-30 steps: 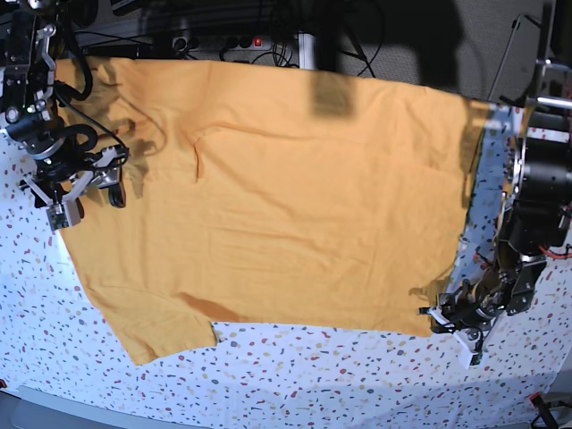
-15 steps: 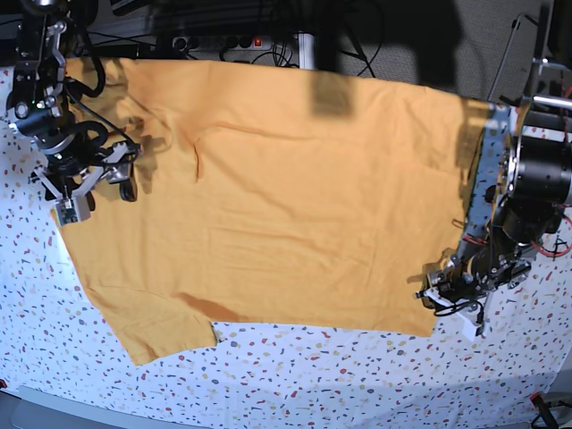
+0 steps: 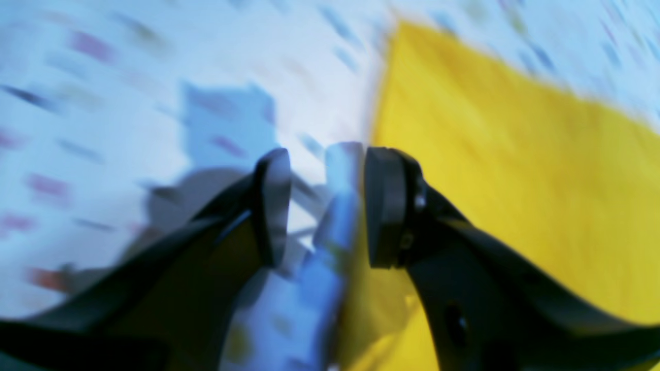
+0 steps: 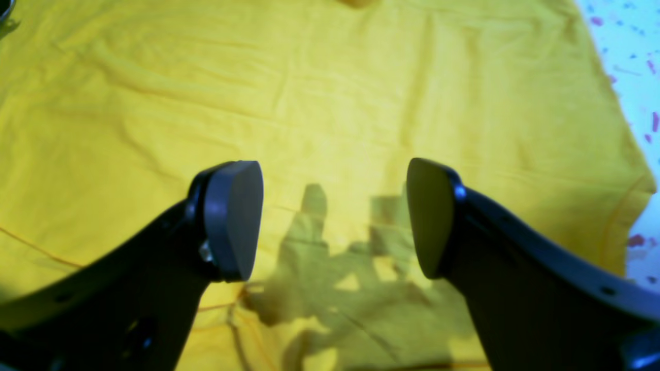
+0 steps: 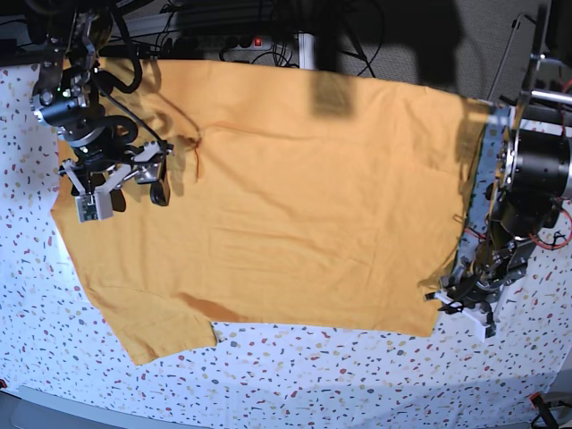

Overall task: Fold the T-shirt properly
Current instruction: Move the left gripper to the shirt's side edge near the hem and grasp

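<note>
The mustard T-shirt [image 5: 304,206] lies spread flat on the white speckled tablecloth [image 5: 313,375], one sleeve [image 5: 156,331] pointing to the front left. My right gripper [image 5: 125,195] hovers over the shirt's left part. In the right wrist view it [image 4: 332,216] stands wide open above wrinkled yellow cloth [image 4: 330,103], holding nothing. My left gripper [image 5: 460,308] is at the shirt's front right corner. The blurred left wrist view shows it [image 3: 325,206] open, straddling the shirt's edge [image 3: 515,170], one finger [image 3: 384,206] over the cloth and the other over the tablecloth.
A power strip and cables [image 5: 223,42] run along the table's back edge. The left arm's bulky body [image 5: 536,170] stands at the right edge of the shirt. Bare tablecloth [image 5: 357,393] stretches along the front, ending at the table's front edge [image 5: 54,398].
My right gripper has moved to the right, further onto the shirt. My left gripper has shifted slightly at the shirt's front right corner and opened a little.
</note>
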